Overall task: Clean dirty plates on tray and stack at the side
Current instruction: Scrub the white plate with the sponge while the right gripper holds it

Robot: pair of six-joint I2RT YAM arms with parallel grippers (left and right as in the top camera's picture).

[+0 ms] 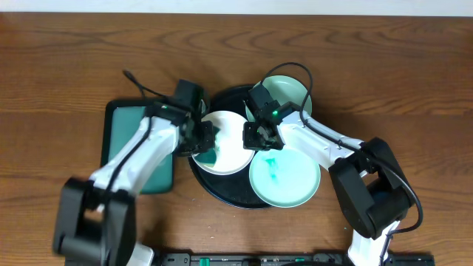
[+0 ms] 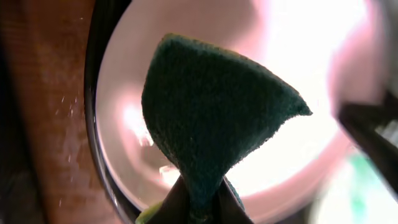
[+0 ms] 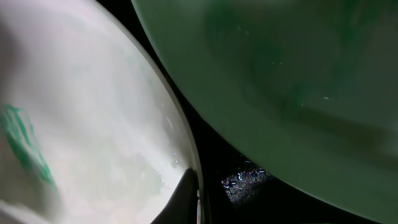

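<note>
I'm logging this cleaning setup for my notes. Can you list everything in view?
White plate: one, white, left half of the round tray.
Mint plates: two, pale green, at the tray's right side; far one, near one with a teal smear.
Round tray: one, black, table middle.
Rectangular tray: one, green, black rim, left.
Pad: one, dark teal, over the white plate.
Table: one, brown wood.
Left tool: shut on the pad.
Right tool: at the white plate's right rim.
</note>
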